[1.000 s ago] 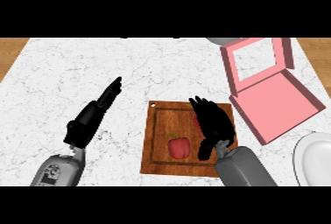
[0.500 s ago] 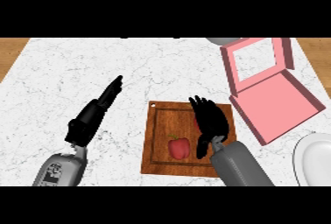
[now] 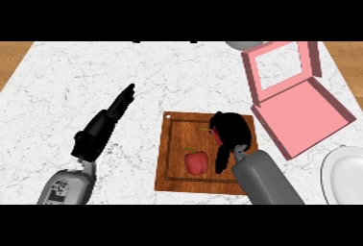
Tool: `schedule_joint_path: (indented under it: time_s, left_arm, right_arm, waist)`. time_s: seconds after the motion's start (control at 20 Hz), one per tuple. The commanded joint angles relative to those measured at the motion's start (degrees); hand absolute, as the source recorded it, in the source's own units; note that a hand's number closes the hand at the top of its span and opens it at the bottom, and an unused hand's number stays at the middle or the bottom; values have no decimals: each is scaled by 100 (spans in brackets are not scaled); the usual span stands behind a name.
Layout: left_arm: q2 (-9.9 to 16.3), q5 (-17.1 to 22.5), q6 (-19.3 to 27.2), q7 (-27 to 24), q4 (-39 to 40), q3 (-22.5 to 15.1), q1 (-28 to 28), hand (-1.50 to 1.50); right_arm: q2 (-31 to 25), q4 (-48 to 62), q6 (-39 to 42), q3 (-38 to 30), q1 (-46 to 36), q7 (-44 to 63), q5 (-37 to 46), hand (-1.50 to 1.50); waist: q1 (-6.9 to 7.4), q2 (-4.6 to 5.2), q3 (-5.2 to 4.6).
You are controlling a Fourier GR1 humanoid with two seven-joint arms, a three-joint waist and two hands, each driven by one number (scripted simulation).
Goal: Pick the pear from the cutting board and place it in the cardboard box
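The pear, red with a short stem, lies on the front half of the wooden cutting board. My right hand is over the board's right side, behind and to the right of the pear, with its fingers curled down and its thumb hanging close to the pear's right flank. A thin red sliver shows at the hand's left edge; I cannot tell what it is. The open pink box sits right of the board, its lid folded back. My left hand rests open on the counter, left of the board.
A white plate pokes in at the right edge, in front of the box. A grey bowl sits at the back by the lid. The marble counter has wooden strips at both back corners.
The right hand's fingers, straight before, have curled down over the board and the forearm has shifted slightly left. The pear and the left hand have not moved.
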Motion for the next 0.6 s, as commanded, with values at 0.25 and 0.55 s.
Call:
schedule_joint_path:
  time_s: [0.25, 0.55]
  left_arm:
    - [-98, -204, 61, 39, 100, 16, -4, 0]
    - [64, 31, 56, 166, -36, 353, 34, 0]
  right_arm:
    - [-642, -566, -648, 280, 652, -1002, 399, 150]
    - [-2569, -1911, -1057, 604, 1841, -4061, -306, 150]
  waist:
    - [-62, 34, 21]
    - [-457, -62, 32]
